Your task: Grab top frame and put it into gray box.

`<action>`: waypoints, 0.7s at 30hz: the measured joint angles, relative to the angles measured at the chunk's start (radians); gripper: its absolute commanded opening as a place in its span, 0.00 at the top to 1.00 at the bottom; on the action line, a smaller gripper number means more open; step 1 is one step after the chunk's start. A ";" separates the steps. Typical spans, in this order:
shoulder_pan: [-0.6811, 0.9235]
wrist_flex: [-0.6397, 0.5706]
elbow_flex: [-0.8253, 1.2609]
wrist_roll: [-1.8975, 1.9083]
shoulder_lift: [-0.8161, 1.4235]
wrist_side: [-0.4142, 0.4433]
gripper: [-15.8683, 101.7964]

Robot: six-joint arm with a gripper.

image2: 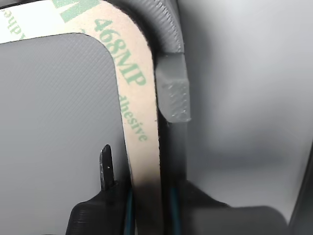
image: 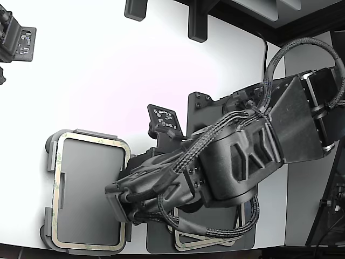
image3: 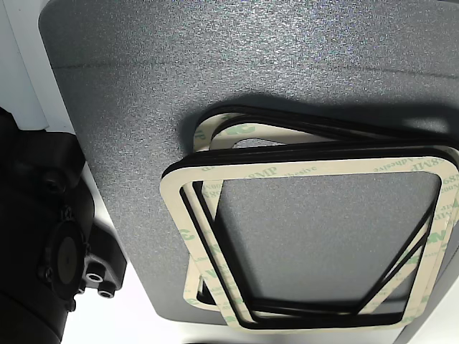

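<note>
Over the box (image: 51,154), at its edge nearest my arm, my gripper (image2: 142,196) pinches the frame (image: 91,141) strip. Frame lies inside the box rim, seemingly seated. Step: placement, about finished. Next move, I judge: release and lift straight off without dragging the frame. Spare frames (image3: 315,236) remain stacked on the mat (image3: 215,64).

A robotics lab or assembly test bench, by the look of it. A plain white worktop (image: 108,70) carries nothing homely: a black arm wrapped in braided cable sleeves (image: 215,135), a dark textured mat (image3: 215,93) behind the pincer (image: 116,197) holding stacked adhesive-backed frames (image3: 308,172), black fixture mounts (image: 197,21) along the far edge, and a printed gray tray (image: 89,191) under the pincer.
</note>
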 measured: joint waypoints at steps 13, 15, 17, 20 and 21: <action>-0.003 0.003 -0.098 -0.055 0.000 0.066 0.02; -0.009 -0.025 -0.109 -0.094 0.017 0.104 0.02; -0.018 -0.061 -0.098 -0.164 0.055 0.153 0.02; -0.034 -0.156 -0.011 -0.337 0.153 0.267 0.02; -0.043 -0.190 0.029 -0.408 0.190 0.305 0.02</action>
